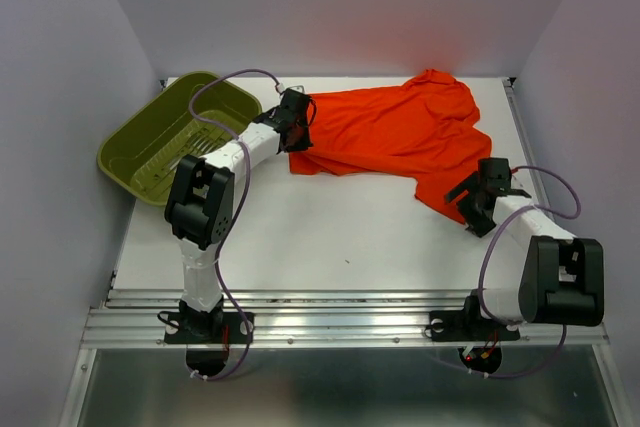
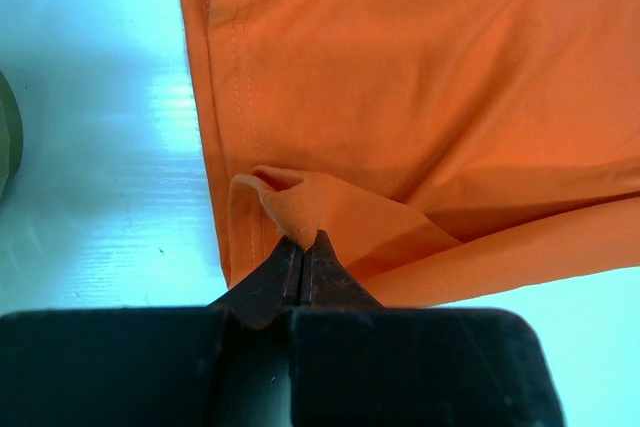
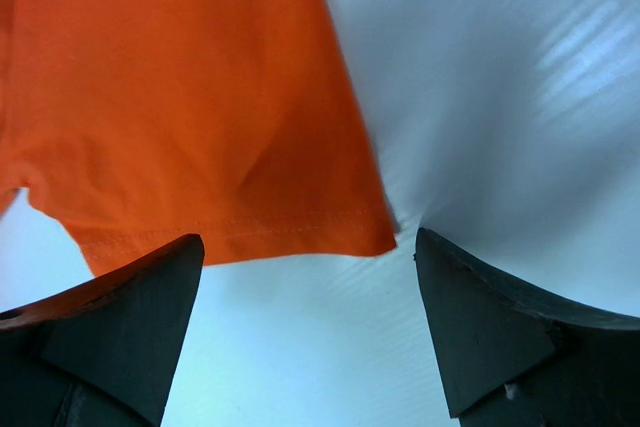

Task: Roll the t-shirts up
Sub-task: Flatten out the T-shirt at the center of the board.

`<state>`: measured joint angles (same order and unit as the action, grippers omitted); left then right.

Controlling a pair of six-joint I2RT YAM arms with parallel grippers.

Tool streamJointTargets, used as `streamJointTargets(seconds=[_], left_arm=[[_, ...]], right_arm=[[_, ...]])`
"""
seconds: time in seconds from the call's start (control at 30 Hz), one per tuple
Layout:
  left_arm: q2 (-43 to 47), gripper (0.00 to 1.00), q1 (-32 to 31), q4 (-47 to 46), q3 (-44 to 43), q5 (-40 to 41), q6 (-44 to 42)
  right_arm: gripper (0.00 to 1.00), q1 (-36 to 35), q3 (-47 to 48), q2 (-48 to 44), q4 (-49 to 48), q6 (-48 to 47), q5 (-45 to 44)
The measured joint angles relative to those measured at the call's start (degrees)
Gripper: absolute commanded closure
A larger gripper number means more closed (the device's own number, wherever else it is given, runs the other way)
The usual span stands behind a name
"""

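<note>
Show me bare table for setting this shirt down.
Free: the near middle of the white tabletop, bordered by the orange-red cloth t-shirt and the front rail. Crowded: the far half, with that t-shirt and the olive-green slotted plastic basket.

A white table (image 1: 330, 247) sits boxed in by pale grey walls (image 1: 350, 7) at nine, twelve and three o'clock; an aluminium rail (image 1: 340, 319) edges six.
</note>
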<state>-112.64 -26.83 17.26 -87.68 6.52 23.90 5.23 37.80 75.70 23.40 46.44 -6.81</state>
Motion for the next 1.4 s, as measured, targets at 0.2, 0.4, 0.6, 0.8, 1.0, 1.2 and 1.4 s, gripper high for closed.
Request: streamJointTargets(seconds=[0.2,0.4,0.6,0.8,1.0,1.2,1.4], left_arm=[[0.3,1.0,0.0,-0.7,0.7,-0.1,-0.1],[0.7,1.0,0.0,-0.8,1.0,-0.3,-0.1],[1.5,1.0,0.0,-1.1,1.9,-0.5,0.0],[2.5,1.0,0.0,-0.8,1.8,-0.5,-0.1],[5.0,1.0,0.6,1.2,-2.1,-2.2,-1.2],[9.7,1.0,1.5,3.2,-13.2,-3.7,-3.3],[17.1,1.0,2.1,3.1,-22.6,-6.6,-6.0]], right_arm=[[0.27,0.0,-0.1,2.3,-5.8,1.2,0.7],[0.7,0.0,0.7,6.5,-12.6,2.4,1.7],[0.99,0.0,1.7,8.3,-13.3,3.0,2.6],[0.99,0.0,5.9,4.4,-9.9,2.1,2.7],[0.99,0.0,19.6,-3.5,-7.0,-1.7,1.0],[0.99,0.0,32.9,-6.4,-6.1,-6.0,-0.9],[0.99,0.0,45.6,-6.8,-3.1,-10.2,-1.4]])
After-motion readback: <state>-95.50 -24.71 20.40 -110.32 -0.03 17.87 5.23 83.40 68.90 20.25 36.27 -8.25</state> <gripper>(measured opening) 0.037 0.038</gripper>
